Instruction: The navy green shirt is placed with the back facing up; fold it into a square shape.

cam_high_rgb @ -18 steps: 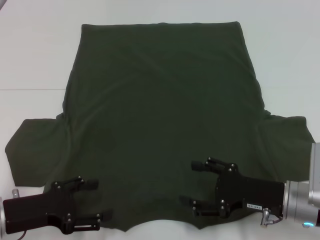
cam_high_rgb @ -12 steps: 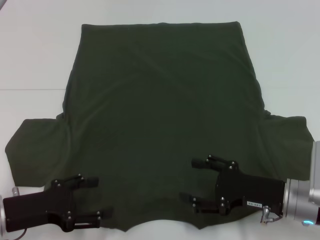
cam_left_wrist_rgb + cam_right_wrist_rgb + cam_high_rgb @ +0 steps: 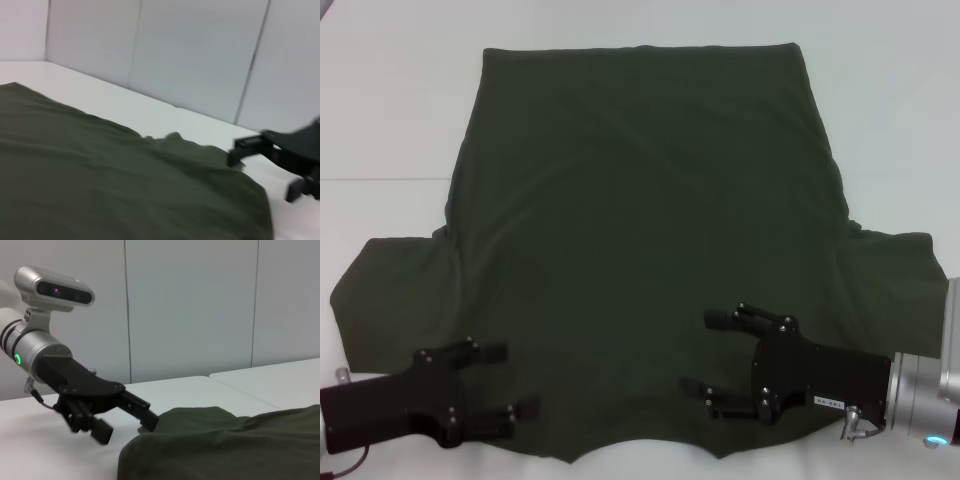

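On the white table (image 3: 390, 120) the shirt (image 3: 640, 230) lies spread flat, hem at the far side, sleeves out to left and right nearer the robot, and the collar edge nearest, its notch at the near middle. The cloth is plain, with no print. A small white label sits on the body of the right gripper (image 3: 705, 352), but its writing is too small to read.

The right gripper hovers over the near right part of the shirt, by the shoulder, its two fingers spread wide apart with nothing between them. The left gripper (image 3: 512, 380) is at the near left, over the shoulder below the left sleeve, its fingers likewise parted and holding nothing. Neither touches the cloth.

Bare table runs along the far edge beyond the hem and on both sides of the body above the sleeves. The right sleeve reaches almost to the view's right edge, the left sleeve close to the left edge. Pale wall panels (image 3: 190, 305) stand beyond the table.
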